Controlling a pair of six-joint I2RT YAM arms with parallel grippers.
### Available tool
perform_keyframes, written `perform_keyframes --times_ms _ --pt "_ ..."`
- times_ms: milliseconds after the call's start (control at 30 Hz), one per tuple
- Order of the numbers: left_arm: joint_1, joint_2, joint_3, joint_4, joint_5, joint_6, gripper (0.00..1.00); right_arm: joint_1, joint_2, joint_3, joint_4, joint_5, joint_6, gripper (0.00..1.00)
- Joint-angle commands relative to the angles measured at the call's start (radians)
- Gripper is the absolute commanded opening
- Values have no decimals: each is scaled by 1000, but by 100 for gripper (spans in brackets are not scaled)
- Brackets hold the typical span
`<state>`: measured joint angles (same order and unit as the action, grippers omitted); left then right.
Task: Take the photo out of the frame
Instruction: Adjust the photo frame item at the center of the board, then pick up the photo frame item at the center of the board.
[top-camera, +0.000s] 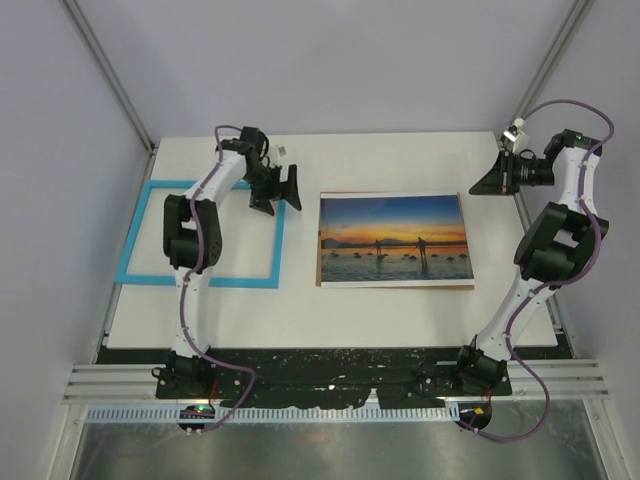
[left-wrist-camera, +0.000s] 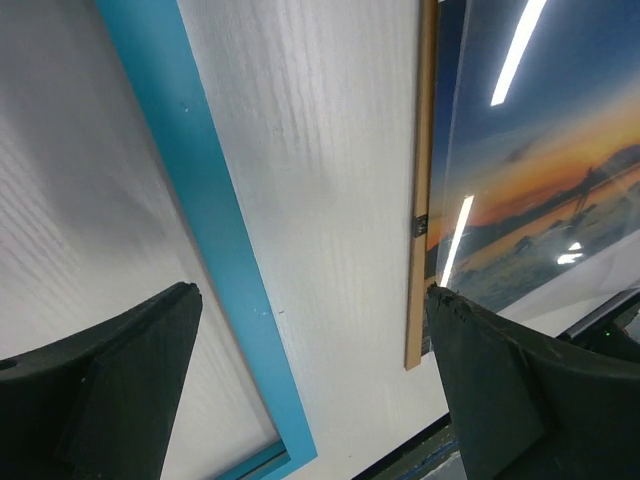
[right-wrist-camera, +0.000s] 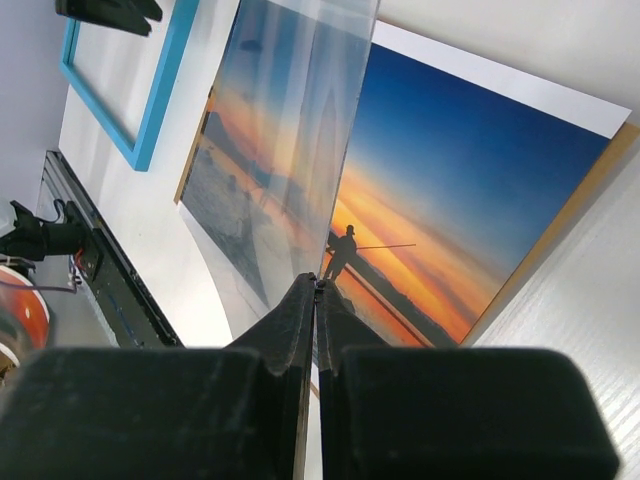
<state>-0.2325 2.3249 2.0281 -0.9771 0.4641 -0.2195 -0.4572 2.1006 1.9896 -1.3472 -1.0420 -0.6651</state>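
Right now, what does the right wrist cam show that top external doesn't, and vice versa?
Only right wrist: the right gripper is shut on a clear sheet, held up over the photo. From above, that sheet cannot be made out.
Only top external: the whole light-blue frame, an empty rectangle left of the photo, and the left gripper open, over the frame's right rail in that view.
Both: the sunset photo lying on the brown backing board, with the frame apart from it.

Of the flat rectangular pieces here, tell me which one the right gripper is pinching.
The clear sheet, see-through, sloping down from the right gripper above the photo. The photo, brown backing board and blue frame lie flat.
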Motion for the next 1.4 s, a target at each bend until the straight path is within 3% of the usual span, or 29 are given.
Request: perform_keyframes --times_ms 0,267,433,700,1133,1367 --pt "18 -134 76 80 122 19 100 0 -91 -18 -171 -50 -114 8" --pt "9 -29 176 218 266 -92 100 2 -128 -11 -170 -78 -152 8" --pt "-24 76 245 262 240 -150 100 2 -168 -25 -171 -98 -194 8" --pt "-56 125 218 399 235 -244 100 2 -191 -29 -168 -118 -200 8" --pt "-65 82 -24 678 450 -420 100 2 -163 -28 -168 -102 -188 8" --pt "-77 79 -80 773 519 -474 100 2 -137 -12 -170 -101 -176 8"
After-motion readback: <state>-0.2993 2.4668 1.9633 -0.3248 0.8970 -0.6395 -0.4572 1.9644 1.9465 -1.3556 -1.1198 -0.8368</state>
